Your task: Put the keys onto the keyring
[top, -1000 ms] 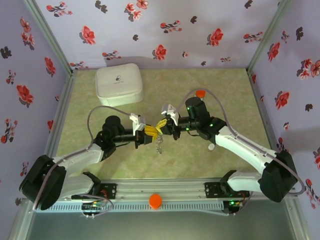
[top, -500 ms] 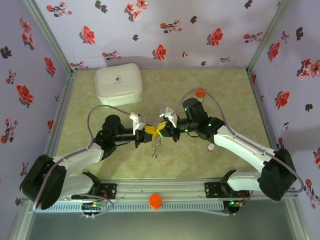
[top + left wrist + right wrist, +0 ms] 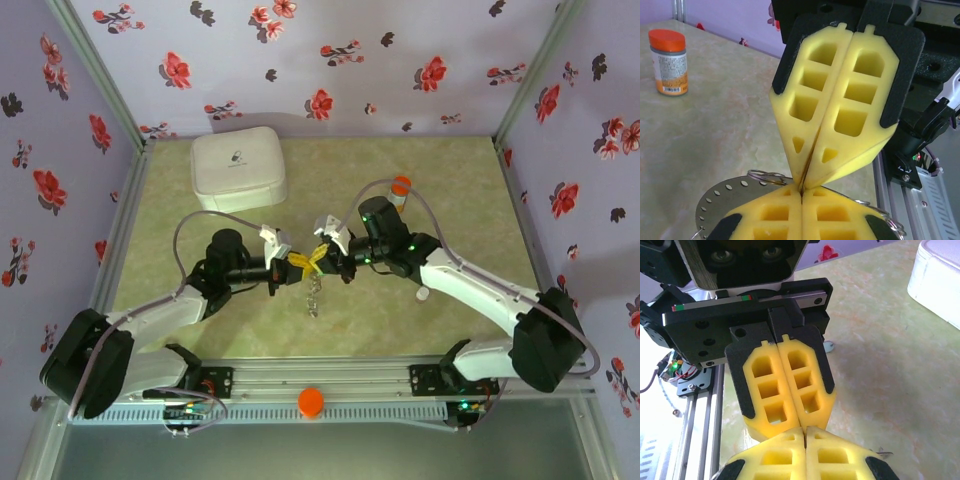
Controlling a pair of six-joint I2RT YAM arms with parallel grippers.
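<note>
From above, the left claw (image 3: 301,266) and right claw (image 3: 321,258) meet tip to tip, both pressed together. The keyring (image 3: 314,292) trails from that junction toward the near edge, crosswise to the claws and equally near each. The left wrist view shows the ring's metal edge (image 3: 715,200) just below-left of its tips. The right wrist view shows both seams shut; what they pinch is hidden.
</note>
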